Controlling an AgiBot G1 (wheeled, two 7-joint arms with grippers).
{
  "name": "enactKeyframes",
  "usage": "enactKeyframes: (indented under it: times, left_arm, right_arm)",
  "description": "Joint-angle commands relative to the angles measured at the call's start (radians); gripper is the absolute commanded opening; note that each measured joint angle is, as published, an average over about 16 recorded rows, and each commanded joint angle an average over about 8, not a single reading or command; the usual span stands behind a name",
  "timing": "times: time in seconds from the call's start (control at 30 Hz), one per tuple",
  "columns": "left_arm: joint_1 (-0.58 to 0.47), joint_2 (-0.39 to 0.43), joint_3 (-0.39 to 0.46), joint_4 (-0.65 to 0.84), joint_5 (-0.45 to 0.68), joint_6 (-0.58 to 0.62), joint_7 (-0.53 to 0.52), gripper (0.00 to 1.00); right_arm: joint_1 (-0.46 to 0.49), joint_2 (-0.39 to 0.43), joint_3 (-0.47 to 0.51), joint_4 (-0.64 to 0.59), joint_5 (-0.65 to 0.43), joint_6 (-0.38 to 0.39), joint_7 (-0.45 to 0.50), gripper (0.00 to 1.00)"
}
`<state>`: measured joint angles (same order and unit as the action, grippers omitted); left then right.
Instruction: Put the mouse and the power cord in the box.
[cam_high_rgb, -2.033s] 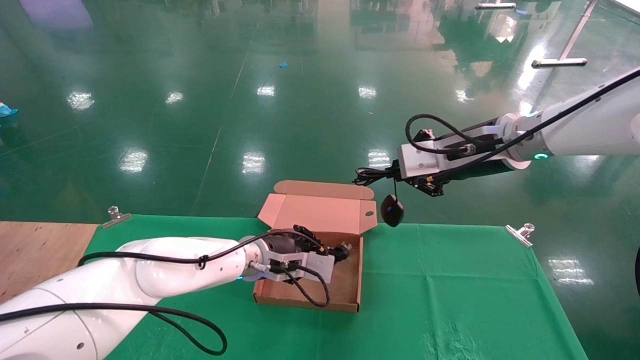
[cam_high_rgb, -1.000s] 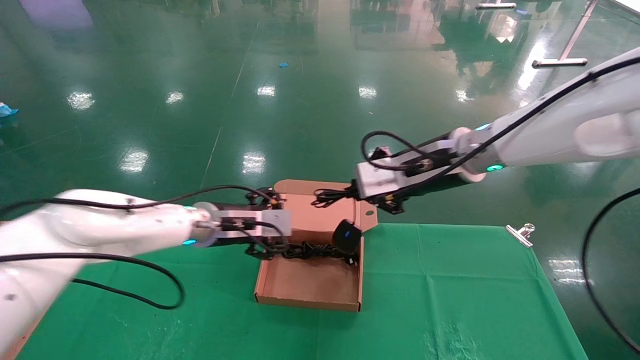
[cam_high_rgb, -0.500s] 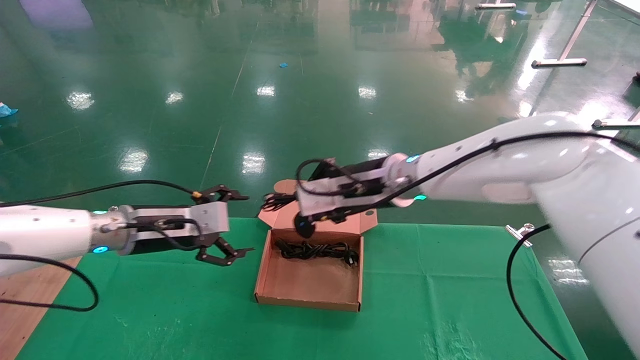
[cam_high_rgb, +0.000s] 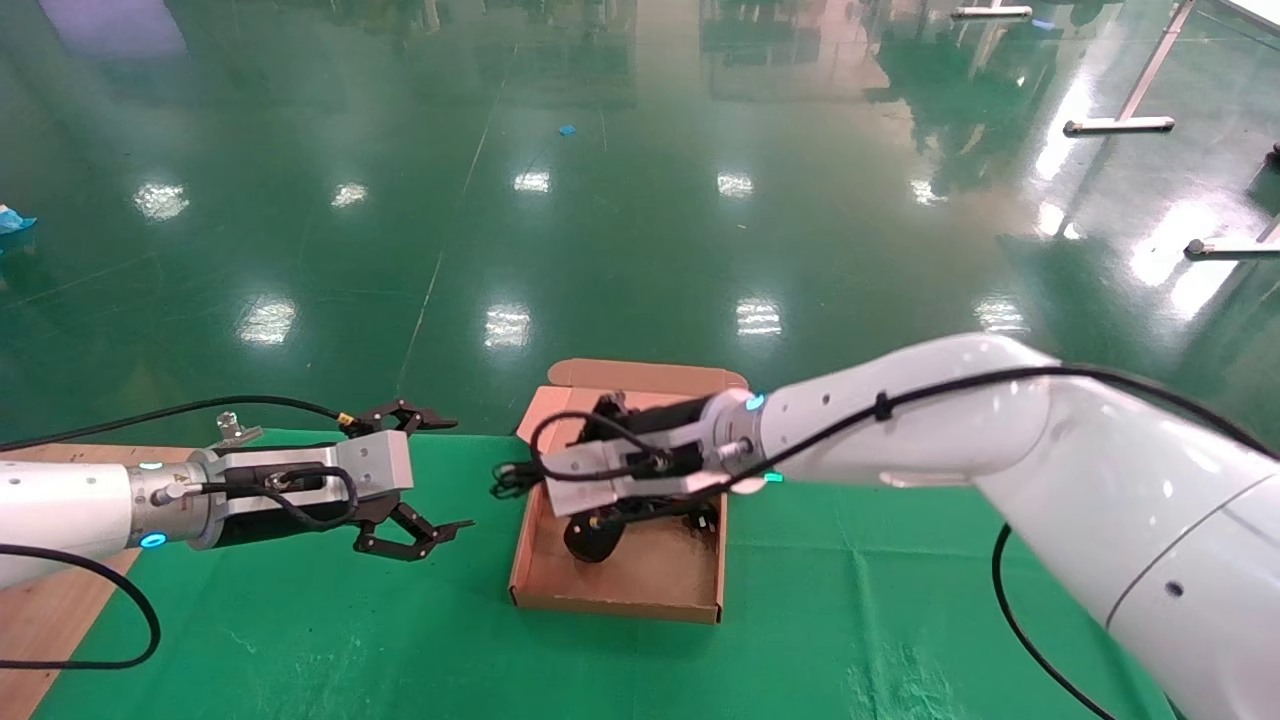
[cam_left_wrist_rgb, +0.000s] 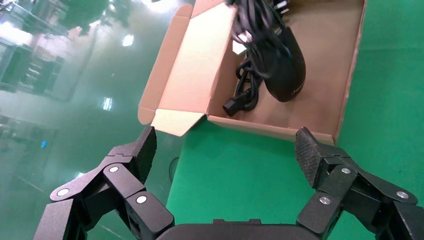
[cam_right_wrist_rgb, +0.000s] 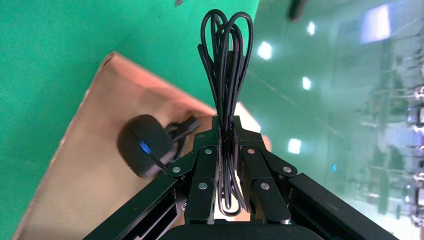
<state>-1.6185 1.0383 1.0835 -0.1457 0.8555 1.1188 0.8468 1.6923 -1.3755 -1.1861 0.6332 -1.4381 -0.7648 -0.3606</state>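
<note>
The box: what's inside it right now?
In the box: the power cord and the mouse, its cable bundle clamped in the right pincer. The arm hides the floor beneath.

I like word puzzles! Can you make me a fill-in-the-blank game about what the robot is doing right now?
1. The right pincer is shut on the mouse's looped ____.
2. The mouse hangs over the open ____.
3. The power cord lies ____ the box.
4. The left pincer is ____ and holds nothing.

Missing words: cable; box; inside; open
</note>
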Motion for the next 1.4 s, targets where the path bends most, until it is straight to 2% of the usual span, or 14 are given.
enactKeyframes:
  times: [0.03,0.17,0.2,0.23,0.43,0.5,1.4]
  left_arm:
    - [0.004,0.004,-0.005,0.018,-0.007,0.009,0.011,1.00]
    - [0.004,0.016,-0.007,0.044,-0.010,0.018,0.027,1.00]
    - [0.004,0.020,-0.007,0.051,-0.010,0.018,0.029,1.00]
    - [0.003,0.023,-0.007,0.057,-0.010,0.018,0.031,1.00]
    - [0.004,0.048,-0.009,0.089,-0.013,0.010,0.040,1.00]
    - [0.005,0.054,-0.010,0.095,-0.014,0.008,0.041,1.00]
    - [0.007,0.049,-0.012,0.084,-0.013,0.008,0.035,1.00]
  right_arm:
    - [-0.008,0.001,-0.039,0.004,0.011,0.023,0.019,0.00]
    - [-0.019,0.002,-0.086,-0.015,0.031,0.054,0.032,0.01]
    - [-0.021,0.002,-0.096,-0.020,0.036,0.060,0.033,0.05]
    - [-0.022,0.003,-0.105,-0.025,0.040,0.066,0.034,0.12]
    - [-0.035,0.004,-0.140,-0.051,0.077,0.092,0.037,0.86]
    - [-0.039,0.004,-0.145,-0.057,0.088,0.096,0.039,1.00]
    - [-0.044,0.013,-0.126,-0.048,0.089,0.083,0.044,1.00]
